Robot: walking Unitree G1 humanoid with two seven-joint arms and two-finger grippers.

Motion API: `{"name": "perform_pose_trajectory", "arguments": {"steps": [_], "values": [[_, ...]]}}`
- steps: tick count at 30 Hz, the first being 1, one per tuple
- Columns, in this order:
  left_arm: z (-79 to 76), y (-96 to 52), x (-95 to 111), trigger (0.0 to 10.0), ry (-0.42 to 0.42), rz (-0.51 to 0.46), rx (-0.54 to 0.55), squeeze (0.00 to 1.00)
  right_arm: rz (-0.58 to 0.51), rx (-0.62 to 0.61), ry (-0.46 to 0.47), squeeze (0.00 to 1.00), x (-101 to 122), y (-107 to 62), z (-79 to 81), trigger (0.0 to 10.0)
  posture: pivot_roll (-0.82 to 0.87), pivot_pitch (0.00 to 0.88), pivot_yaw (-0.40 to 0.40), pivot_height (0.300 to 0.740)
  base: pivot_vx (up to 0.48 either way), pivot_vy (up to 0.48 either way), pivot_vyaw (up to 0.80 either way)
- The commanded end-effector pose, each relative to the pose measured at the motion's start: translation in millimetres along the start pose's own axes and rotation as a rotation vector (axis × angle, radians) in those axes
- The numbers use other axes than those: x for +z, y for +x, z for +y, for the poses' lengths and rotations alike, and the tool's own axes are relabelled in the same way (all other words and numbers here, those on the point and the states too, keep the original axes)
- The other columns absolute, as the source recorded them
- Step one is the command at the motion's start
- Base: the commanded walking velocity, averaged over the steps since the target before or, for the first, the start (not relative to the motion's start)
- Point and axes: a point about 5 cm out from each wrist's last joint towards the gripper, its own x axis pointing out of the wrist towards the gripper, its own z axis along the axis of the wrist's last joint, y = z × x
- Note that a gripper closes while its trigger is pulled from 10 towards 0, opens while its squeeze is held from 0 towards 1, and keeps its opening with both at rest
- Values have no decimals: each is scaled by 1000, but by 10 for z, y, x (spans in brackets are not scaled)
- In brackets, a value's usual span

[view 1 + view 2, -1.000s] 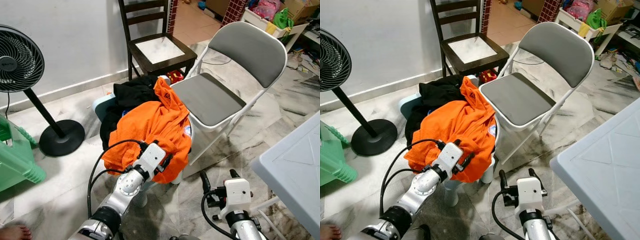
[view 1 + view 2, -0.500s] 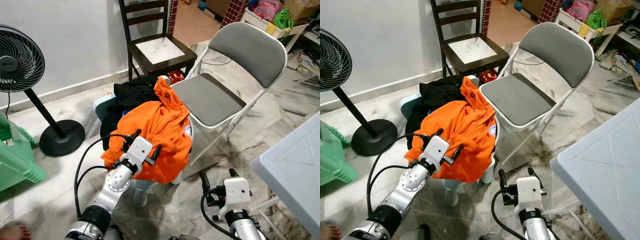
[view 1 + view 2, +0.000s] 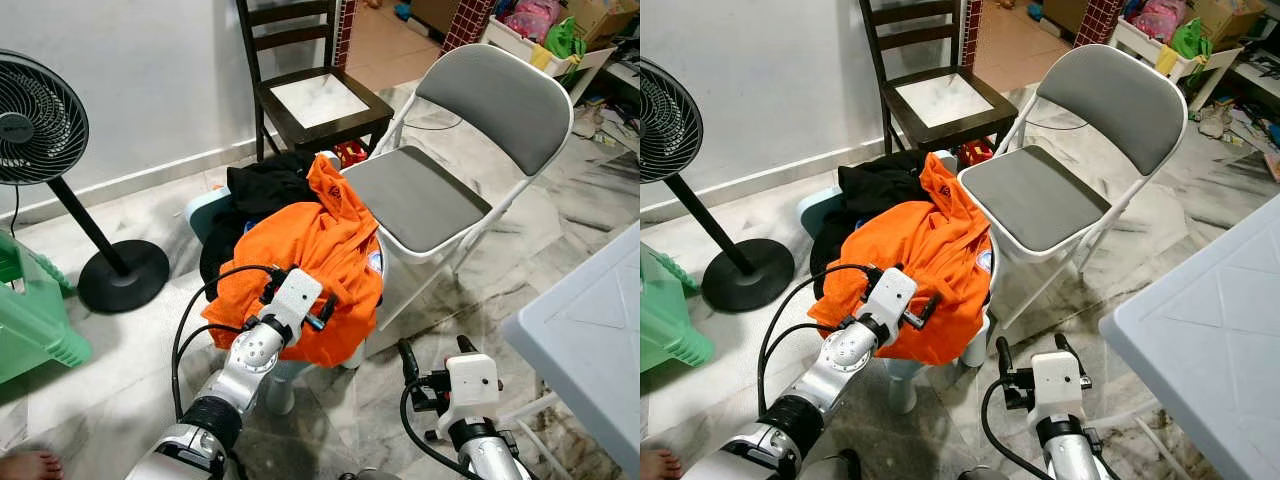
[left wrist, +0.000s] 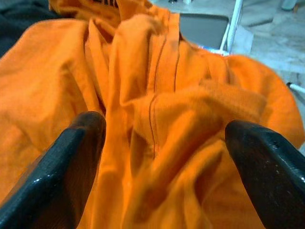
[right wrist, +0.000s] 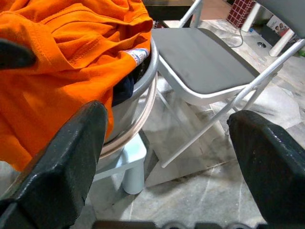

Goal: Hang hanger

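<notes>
Marble-tiled room, grey folding chair (image 3: 440,190) beside a laundry basket (image 5: 138,95) on a stool | left claw (image 3: 322,300) spread wide over the heaped orange shirt (image 3: 310,250), seemingly to dig through it | right claw (image 3: 434,352) parted, idle low over floor | hanger: cannot be made out, perhaps buried.
</notes>
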Motion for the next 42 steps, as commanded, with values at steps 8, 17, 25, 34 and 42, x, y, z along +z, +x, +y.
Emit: {"name": "perform_pose_trajectory", "arguments": {"steps": [8,17,25,34,42], "values": [[-81,17,-50,0,-20,47,-41,0,27,-18,-1,0,-64,-55,-27,10000,-69,158,-87,740,0,0,0],[-110,15,-70,0,-17,60,-46,0,28,-21,-7,0,-61,-60,-55,10000,-75,159,-95,740,0,0,0],[-118,14,-81,0,-14,66,-40,0,32,-20,-12,0,-62,-63,-65,10000,-76,155,-101,740,0,0,0],[-127,0,-98,0,25,64,-29,0,31,-19,-16,0,-54,-48,-80,10000,-78,152,-105,740,0,0,0],[-163,-59,-142,0,82,41,-24,0,33,-17,-15,0,-58,-52,-72,10000,-74,152,-105,740,0,0,0]]}}
